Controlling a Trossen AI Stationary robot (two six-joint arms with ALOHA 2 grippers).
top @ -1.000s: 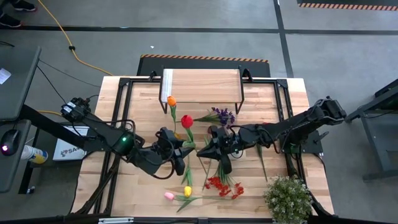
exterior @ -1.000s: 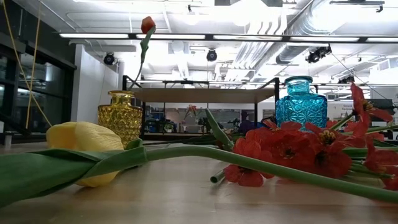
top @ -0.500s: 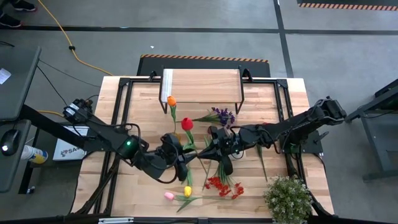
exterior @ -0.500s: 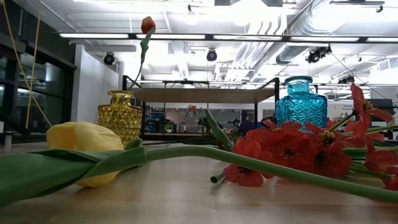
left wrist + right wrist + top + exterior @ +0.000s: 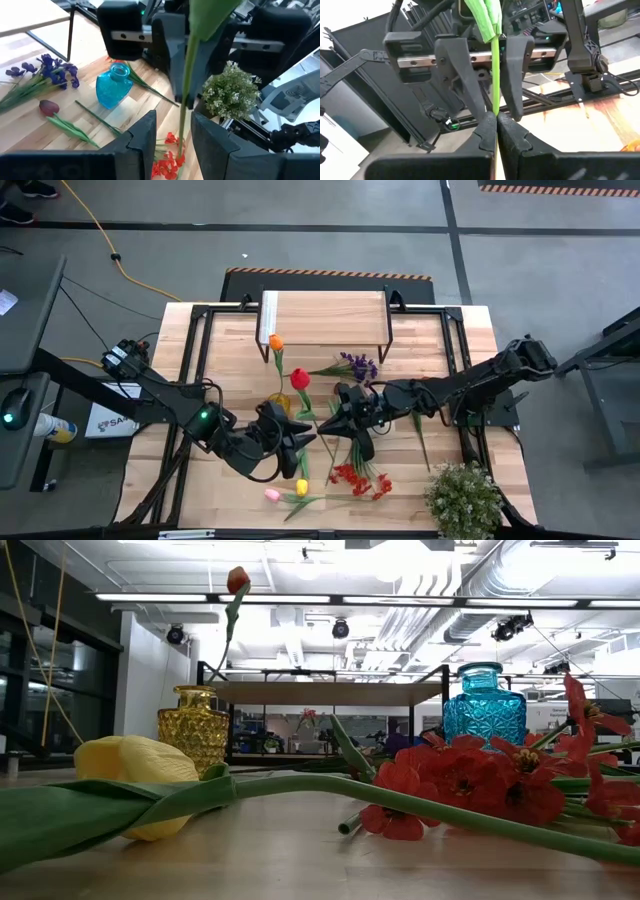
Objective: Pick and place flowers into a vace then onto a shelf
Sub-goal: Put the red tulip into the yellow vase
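Left gripper (image 5: 296, 442) left of blue vase (image 5: 113, 89), fingers part-spread, stem (image 5: 186, 75) between, contact unclear. Right gripper (image 5: 496, 131) over vase, clamped shut on stem; red tulip (image 5: 299, 377) head raised. Shelf (image 5: 325, 317) beyond vase.

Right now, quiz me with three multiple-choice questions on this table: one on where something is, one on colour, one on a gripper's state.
1. The yellow tulip is: A standing in a vase; B flat on the tabletop; C held in the air.
2. On the table stand: A a yellow vase and a blue vase; B two blue vases; C two red vases.
3. The right gripper is: A open; B shut on a green stem; C shut on a vase.
Answers: B, it lies on the wood; A, the low view shows both; B, its fingers pinch the stem.
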